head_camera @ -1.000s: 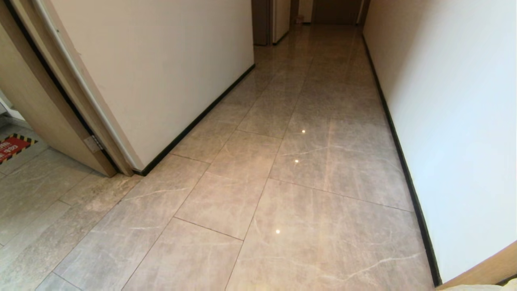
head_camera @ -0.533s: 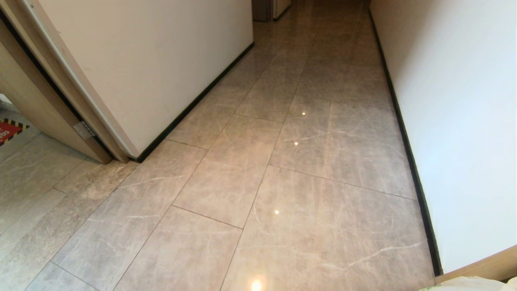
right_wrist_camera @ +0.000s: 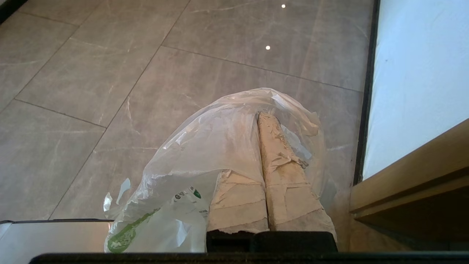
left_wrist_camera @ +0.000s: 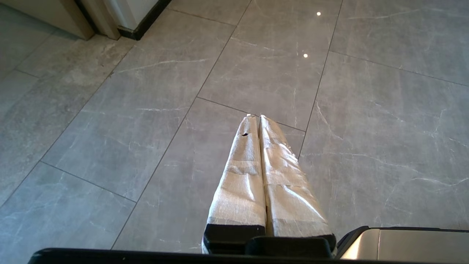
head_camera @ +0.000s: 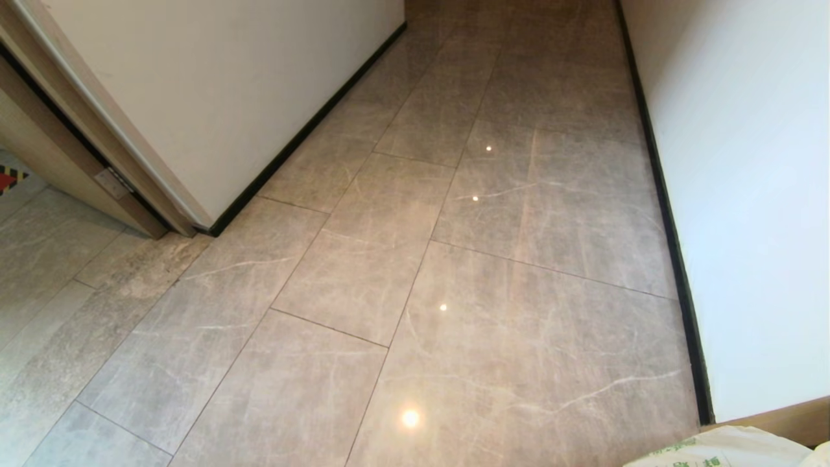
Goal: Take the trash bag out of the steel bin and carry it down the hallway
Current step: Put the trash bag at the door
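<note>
The trash bag (right_wrist_camera: 205, 146), white crinkly plastic with green-and-white packaging inside, hangs over my right gripper (right_wrist_camera: 262, 115), whose tape-wrapped fingers are shut on its plastic. A corner of the trash bag (head_camera: 720, 451) shows at the lower right edge of the head view. My left gripper (left_wrist_camera: 255, 117) is shut with nothing in it, above the tiles. The hallway (head_camera: 454, 259) of glossy grey-beige tiles runs ahead. The steel bin is out of view.
A white wall with black skirting (head_camera: 674, 259) runs close along the right. On the left a wall corner (head_camera: 207, 227) and a wooden door frame (head_camera: 65, 162) stand beside an opening. A wooden ledge (right_wrist_camera: 414, 176) is near my right gripper.
The head view has tilted downward, so the whole hallway slid up the picture and its far end left the frame. More of the trash bag shows at the lower right.
</note>
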